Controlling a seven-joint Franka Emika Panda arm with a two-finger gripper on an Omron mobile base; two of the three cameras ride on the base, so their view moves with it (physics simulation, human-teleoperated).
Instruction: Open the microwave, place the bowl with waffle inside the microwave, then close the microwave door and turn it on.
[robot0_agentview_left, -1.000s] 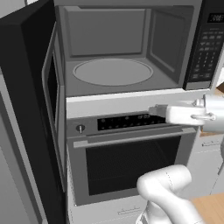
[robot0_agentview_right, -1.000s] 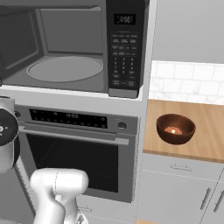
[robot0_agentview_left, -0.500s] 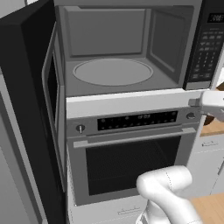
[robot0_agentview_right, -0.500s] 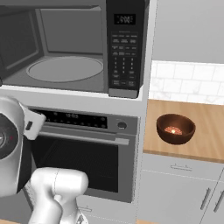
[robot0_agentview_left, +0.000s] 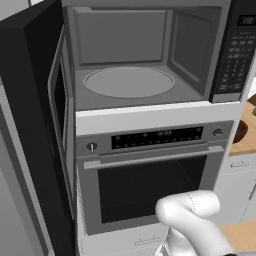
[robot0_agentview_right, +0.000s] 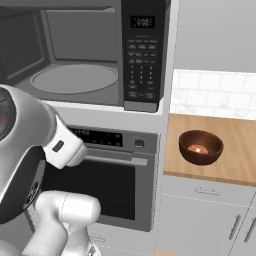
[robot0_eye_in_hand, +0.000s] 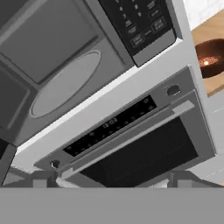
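The microwave (robot0_agentview_left: 150, 60) stands open, its grey cavity and round turntable (robot0_agentview_left: 129, 82) bare. Its black microwave door (robot0_agentview_left: 35, 105) is swung out to the left. The reddish-brown bowl (robot0_agentview_right: 201, 147) rests on the wooden counter to the right of the oven, holding the small orange waffle (robot0_agentview_right: 198, 149). In the hand view my gripper (robot0_eye_in_hand: 111, 181) is open, its fingertips (robot0_eye_in_hand: 43, 179) far apart with nothing between them. That view looks at the oven front, the turntable (robot0_eye_in_hand: 65, 83), the keypad (robot0_eye_in_hand: 140, 22) and the bowl (robot0_eye_in_hand: 212, 57) at the right edge.
A silver oven (robot0_agentview_left: 150, 175) with a horizontal handle sits under the microwave. The wooden counter (robot0_agentview_right: 235, 135) runs along a white tiled wall, with grey drawers (robot0_agentview_right: 205, 210) below. My arm's big joint (robot0_agentview_right: 20, 150) bulks at the left of the right base view.
The hand has swung right out of the left base view, away from the oven's front. In the right base view the arm has come in larger from the left.
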